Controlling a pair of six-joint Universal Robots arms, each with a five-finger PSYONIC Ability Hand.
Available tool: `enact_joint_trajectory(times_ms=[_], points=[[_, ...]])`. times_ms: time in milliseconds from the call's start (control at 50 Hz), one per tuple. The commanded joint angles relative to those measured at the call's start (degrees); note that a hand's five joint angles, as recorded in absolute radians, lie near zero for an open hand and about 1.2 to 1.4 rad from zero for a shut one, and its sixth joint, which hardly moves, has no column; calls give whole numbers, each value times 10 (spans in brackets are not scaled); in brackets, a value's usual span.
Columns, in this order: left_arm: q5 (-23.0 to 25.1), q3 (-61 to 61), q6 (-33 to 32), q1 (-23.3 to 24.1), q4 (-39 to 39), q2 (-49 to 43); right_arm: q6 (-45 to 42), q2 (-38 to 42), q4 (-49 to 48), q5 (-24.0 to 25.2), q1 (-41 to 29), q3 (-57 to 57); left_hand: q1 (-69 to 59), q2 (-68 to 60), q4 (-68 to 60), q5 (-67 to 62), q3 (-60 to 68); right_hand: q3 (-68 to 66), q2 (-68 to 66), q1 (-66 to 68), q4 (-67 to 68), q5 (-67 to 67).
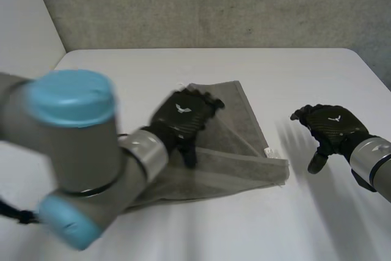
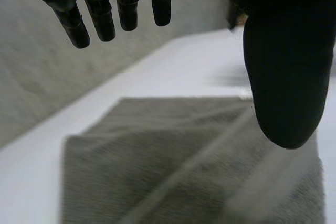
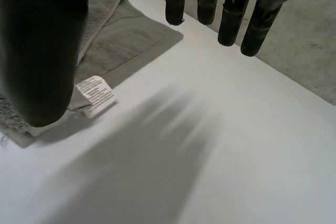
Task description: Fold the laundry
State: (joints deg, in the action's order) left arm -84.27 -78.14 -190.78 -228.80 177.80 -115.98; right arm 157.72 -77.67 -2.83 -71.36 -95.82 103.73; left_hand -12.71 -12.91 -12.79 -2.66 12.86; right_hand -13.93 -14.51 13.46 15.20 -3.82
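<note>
— Where's the towel (image 1: 238,151) lying?

— Flat on the white table (image 1: 293,71), about the middle of it and a bit toward the robot's left. It's a grey one, partly doubled over, with one layer lying slantwise across the other, so the outline is uneven. A woven band runs along the near edge.

— Anything on it?

— A small white label (image 3: 95,94) sticks out at the corner on the robot's right and rests on the table.

— And the left hand (image 1: 182,117)?

— Over the towel, above its middle and nearer the left side. From the wrist camera its fingers (image 2: 100,14) hang straight and slightly apart, and the thumb stands well away from them. No cloth is between them. The fingertips look clear of the towel, though I can't tell whether the thumb brushes it.

— So it isn't pinching anything?

— No, it's loose and spread. The left arm (image 1: 73,145) comes in low across the near left of the table, covering that end of the towel.

— What about the right hand (image 1: 333,125)?

— Well off the cloth, over bare table to the right of the label corner. Its fingers (image 3: 231,19) are straight and fanned, the thumb is held apart, and there's nothing in its grasp. The towel's corner lies beside the thumb, not touching it as far as I can see.

— And behind all that?

— A rough grey wall (image 1: 214,4) along the far edge of the table.
</note>
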Motion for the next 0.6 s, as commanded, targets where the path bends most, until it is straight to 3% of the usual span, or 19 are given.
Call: enact_joint_trajectory(times_ms=[20,160,340,540,600], points=[[2,140,-1,29,-25,-142,0,2,1,1,4,-2,-84,-82,-83,-85,83,39,45,-35,-52,38],[2,242,-2,33,-34,-243,-5,1,-1,1,4,2,-189,-187,-188,-189,187,39,45,-35,-52,38],[2,275,-5,33,-55,-282,-5,2,-3,2,5,2,-212,-210,-211,-213,211,39,45,-35,-52,38],[2,298,-6,34,-78,-303,-7,2,-3,1,5,1,-395,-393,-395,-396,394,39,45,-35,-52,38],[2,299,-6,33,-81,-304,-7,2,-3,0,5,2,-399,-397,-398,-399,397,39,45,-35,-52,38]])
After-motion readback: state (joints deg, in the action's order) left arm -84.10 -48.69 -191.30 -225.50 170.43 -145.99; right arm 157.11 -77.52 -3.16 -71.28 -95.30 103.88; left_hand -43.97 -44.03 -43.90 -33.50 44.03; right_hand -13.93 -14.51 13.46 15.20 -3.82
